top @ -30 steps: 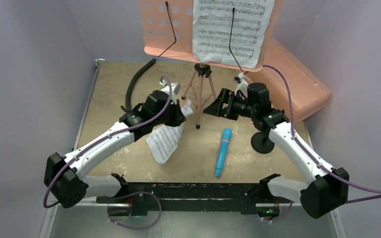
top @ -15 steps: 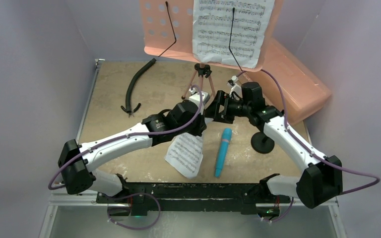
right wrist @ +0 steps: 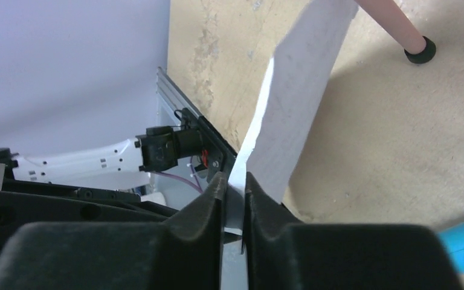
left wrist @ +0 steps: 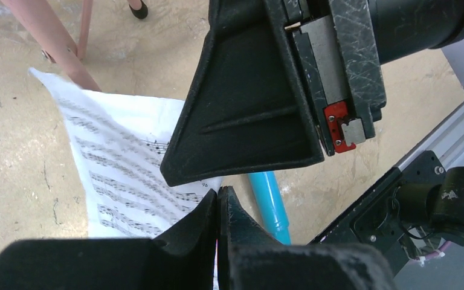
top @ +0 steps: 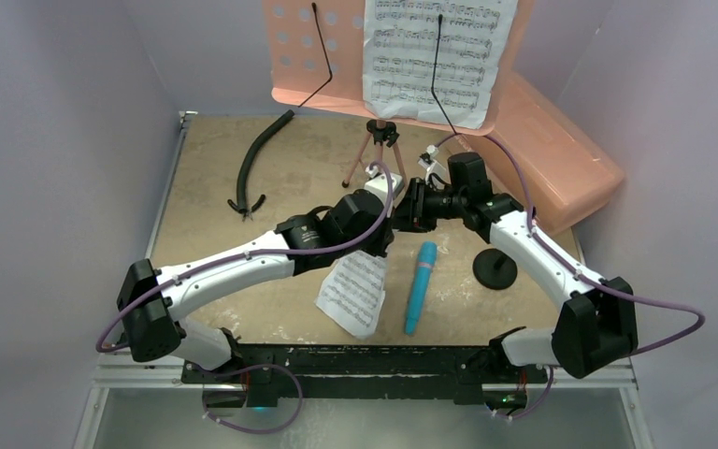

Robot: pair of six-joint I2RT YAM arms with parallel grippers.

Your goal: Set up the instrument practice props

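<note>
The loose sheet-music page hangs over the middle of the counter, nearer its near edge than its far one, with its lower end curling toward the surface in front of the tripod legs. The left gripper has its jaws pressed together on the page's upper part. The right gripper meets it there with its jaws drawn narrow on either side of the same edge, and seems to be pinching the paper, though its wrist view sees the sheet nearly edge-on and does not quite settle the contact. This page will likely handle as very light and limp. It has no stiffness of its own, so it droops and twists from any single hold, creases where it is squeezed, and could tear if the two arms pull apart. It is best held along the top margin, one hold toward each corner, so that it hangs flat. The pink music stand rises at the counter's far edge with one page already on its right half under a black wire arm. The left half is bare, and the loose page would probably have to slide behind the wire arm there. The blue toy microphone lies just right of the hanging page, and the black mic stand sits toward the right edge.
</note>
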